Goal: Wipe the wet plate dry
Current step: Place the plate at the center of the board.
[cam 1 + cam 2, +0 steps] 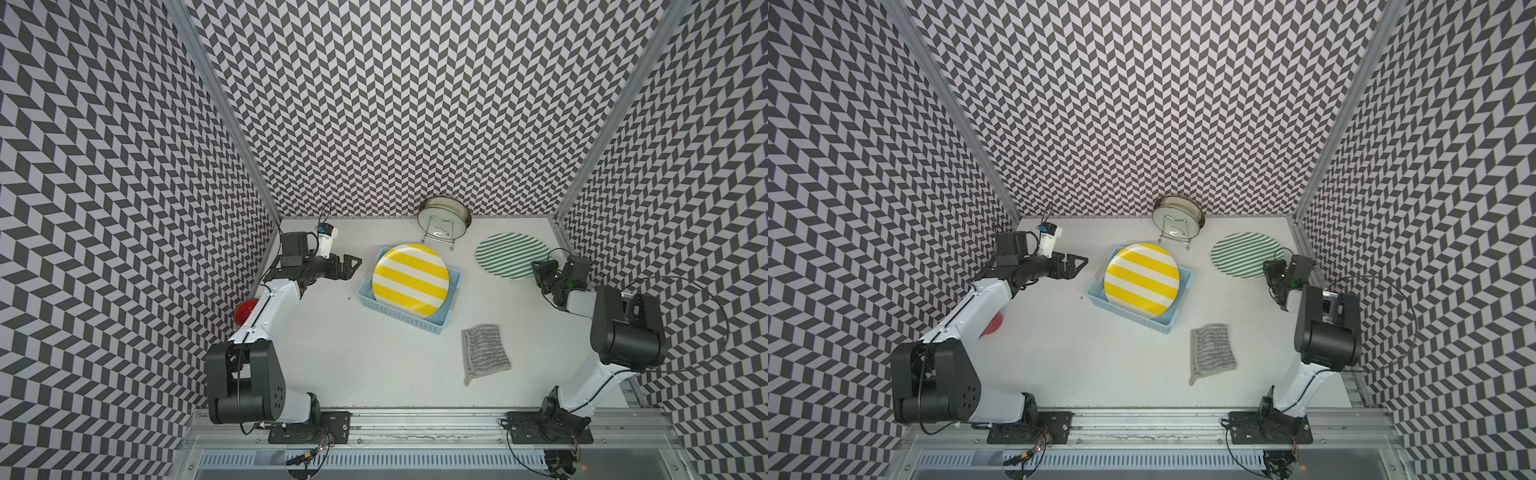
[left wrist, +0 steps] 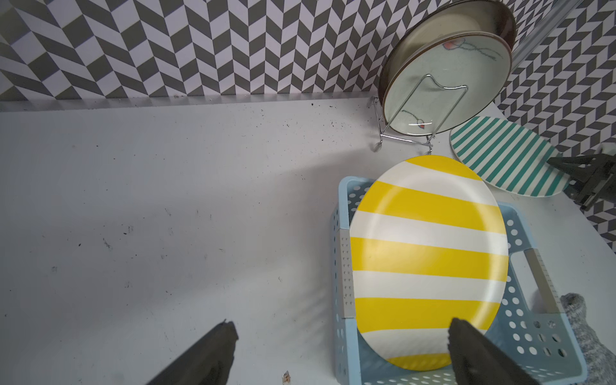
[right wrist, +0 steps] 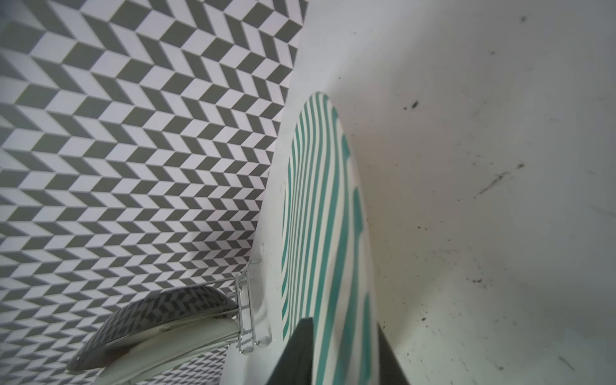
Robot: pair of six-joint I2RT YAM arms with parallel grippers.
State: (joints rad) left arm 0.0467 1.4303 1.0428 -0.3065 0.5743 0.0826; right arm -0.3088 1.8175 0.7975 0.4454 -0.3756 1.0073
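1. Green plate (image 1: pixel 511 259) is tilted, near edge raised, and face up at the far right of the table (image 1: pixel 353 365). It's round, so no long axis; the stripes run diagonally.
2. Right gripper (image 1: pixel 540 274) is at the green plate's near-right rim. In the right wrist view the rim sits between the two fingers (image 3: pixel 301 350), which stand a little apart. Can't tell whether they pinch the rim or have let it go.
3. Left gripper (image 1: pixel 351 266) is spread wide and empty. It's just left of the basket (image 1: pixel 395 316) and points toward it.
4. Yellow plate (image 1: pixel 409 280) is propped at a tilt in the basket at mid-table, striped face up.
5. Cloth (image 1: pixel 484 351) is folded flat on the table, nearer than the basket and well apart from the green plate. Its long axis runs near-to-far, slightly slanted.
6. Rack (image 2: pixel 406 139) at the back wall holds two plates upright.
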